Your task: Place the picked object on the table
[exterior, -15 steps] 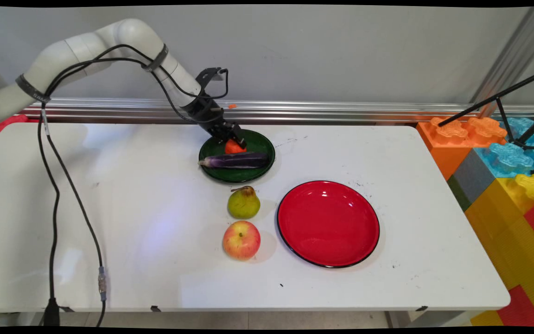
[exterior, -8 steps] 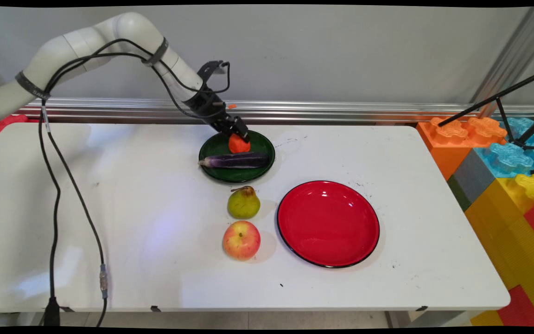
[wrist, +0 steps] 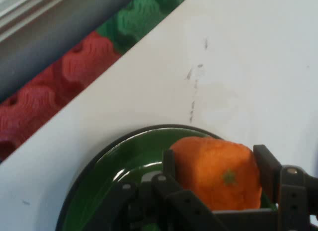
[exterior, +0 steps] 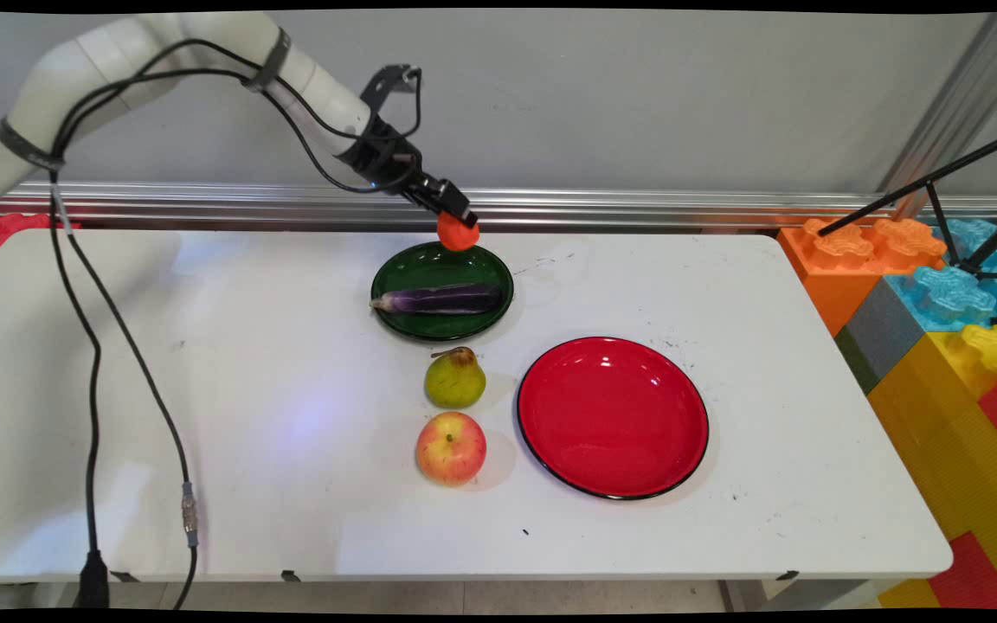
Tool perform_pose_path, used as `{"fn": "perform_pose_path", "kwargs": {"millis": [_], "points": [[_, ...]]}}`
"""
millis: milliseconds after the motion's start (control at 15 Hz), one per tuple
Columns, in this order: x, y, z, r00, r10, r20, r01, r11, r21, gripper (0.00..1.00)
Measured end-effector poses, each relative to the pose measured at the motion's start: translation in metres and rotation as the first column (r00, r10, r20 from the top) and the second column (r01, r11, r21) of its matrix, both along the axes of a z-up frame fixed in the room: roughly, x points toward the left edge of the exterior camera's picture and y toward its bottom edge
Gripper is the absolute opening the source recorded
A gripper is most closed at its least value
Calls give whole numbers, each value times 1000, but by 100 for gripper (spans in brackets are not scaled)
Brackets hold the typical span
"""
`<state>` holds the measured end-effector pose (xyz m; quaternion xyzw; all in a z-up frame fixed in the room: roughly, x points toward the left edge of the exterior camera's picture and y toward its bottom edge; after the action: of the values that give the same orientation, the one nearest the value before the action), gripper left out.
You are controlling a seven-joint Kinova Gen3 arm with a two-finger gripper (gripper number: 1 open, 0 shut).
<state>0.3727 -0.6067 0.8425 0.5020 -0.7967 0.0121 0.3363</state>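
My gripper (exterior: 457, 221) is shut on a small orange fruit (exterior: 458, 233) and holds it in the air above the far rim of the green plate (exterior: 403, 270). In the hand view the orange fruit (wrist: 218, 172) sits between the two black fingers (wrist: 267, 171), with the green plate (wrist: 114, 166) below it. A purple eggplant (exterior: 438, 299) lies across the green plate. Nearer the front, a green pear (exterior: 455, 379) and a red-yellow apple (exterior: 451, 447) stand on the table, left of an empty red plate (exterior: 612, 417).
Big orange, blue, grey, yellow and red toy blocks (exterior: 948, 320) are stacked at the table's right end, with a black tripod (exterior: 966, 216) over them. Black cables (exterior: 100, 363) hang from the arm down the left side. A metal rail (exterior: 637, 206) runs along the back wall.
The gripper has risen from the green plate with the orange fruit in it and moved a little to the right. The eggplant, pear, apple and red plate have stayed put.
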Motion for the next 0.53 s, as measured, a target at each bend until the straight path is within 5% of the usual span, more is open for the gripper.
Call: {"fn": "perform_pose_path", "kwargs": {"millis": [533], "points": [[19,43,43,997,-65,-30,61,993,-106,0]]}}
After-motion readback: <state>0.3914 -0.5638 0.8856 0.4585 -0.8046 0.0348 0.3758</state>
